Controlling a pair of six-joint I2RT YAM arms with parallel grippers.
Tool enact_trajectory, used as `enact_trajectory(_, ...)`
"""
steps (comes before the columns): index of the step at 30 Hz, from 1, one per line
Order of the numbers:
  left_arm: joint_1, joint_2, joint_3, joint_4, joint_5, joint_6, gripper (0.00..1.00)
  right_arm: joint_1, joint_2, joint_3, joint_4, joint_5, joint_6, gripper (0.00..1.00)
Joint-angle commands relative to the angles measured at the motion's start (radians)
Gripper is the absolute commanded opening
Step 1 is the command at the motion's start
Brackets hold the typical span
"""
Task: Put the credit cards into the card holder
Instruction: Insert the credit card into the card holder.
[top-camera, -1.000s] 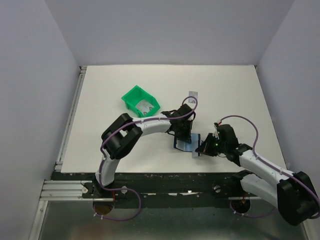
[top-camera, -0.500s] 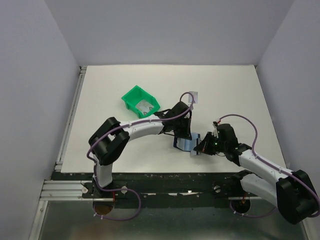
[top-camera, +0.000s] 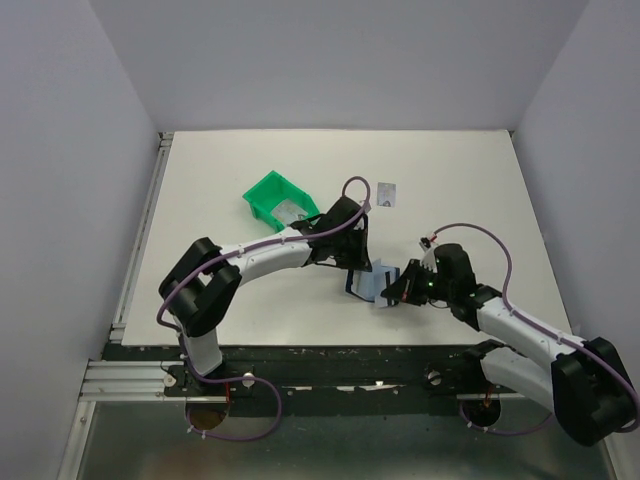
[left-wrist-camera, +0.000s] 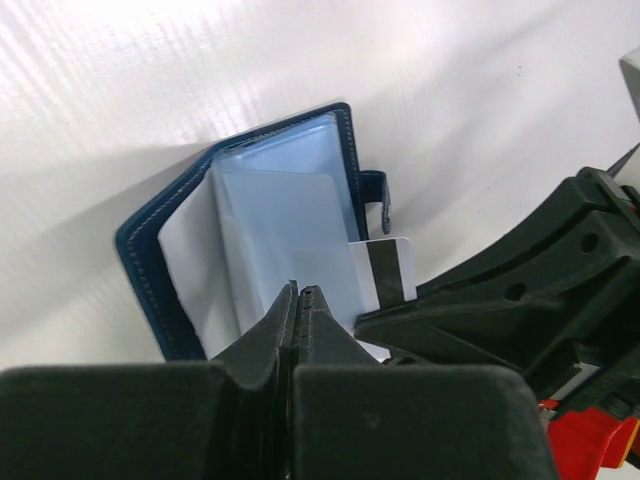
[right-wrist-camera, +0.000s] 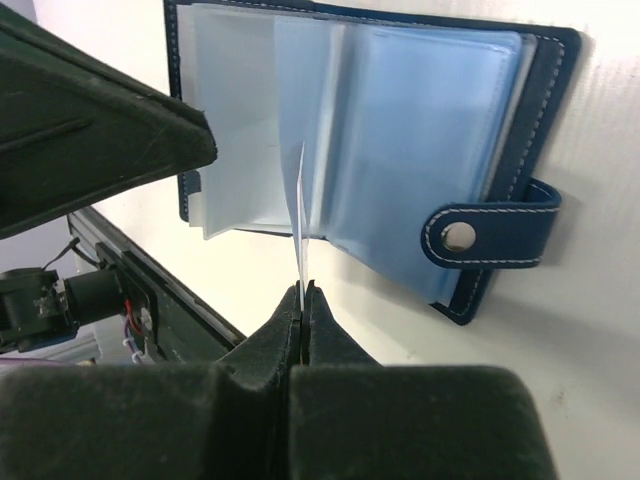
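The navy card holder (top-camera: 362, 283) lies open on the table, its clear blue sleeves fanned up (left-wrist-camera: 270, 215) (right-wrist-camera: 400, 130), snap tab to the side (right-wrist-camera: 490, 235). My left gripper (top-camera: 352, 262) (left-wrist-camera: 298, 290) is shut, its tips empty above the holder. My right gripper (top-camera: 395, 293) (right-wrist-camera: 303, 290) is shut on a credit card, seen edge-on (right-wrist-camera: 301, 200), its front edge between two sleeves. The left wrist view shows this card's black stripe (left-wrist-camera: 388, 272). A second pale card (top-camera: 388, 192) lies flat farther back on the table.
A green plastic bin (top-camera: 281, 203) holding a pale item stands behind and left of the left gripper. The two grippers are close together over the holder. The table's near edge and black rail (top-camera: 330, 350) lie just in front.
My left arm swung left and its gripper drew back toward the bin side, uncovering more of the sleeves. My right gripper edged left with the card toward the holder.
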Motion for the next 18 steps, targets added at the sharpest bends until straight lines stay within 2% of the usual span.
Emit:
enact_trajectory(1, 0.013, -0.044, -0.019, 0.0, -0.029, 0.016, 0.0, 0.005, 0.024, 0.039, 0.068, -0.071, -0.024, 0.0)
enact_trajectory(18, 0.05, -0.107, -0.046, -0.037, -0.079, 0.036, 0.0, 0.005, 0.142, 0.108, 0.133, -0.161, -0.041, 0.0)
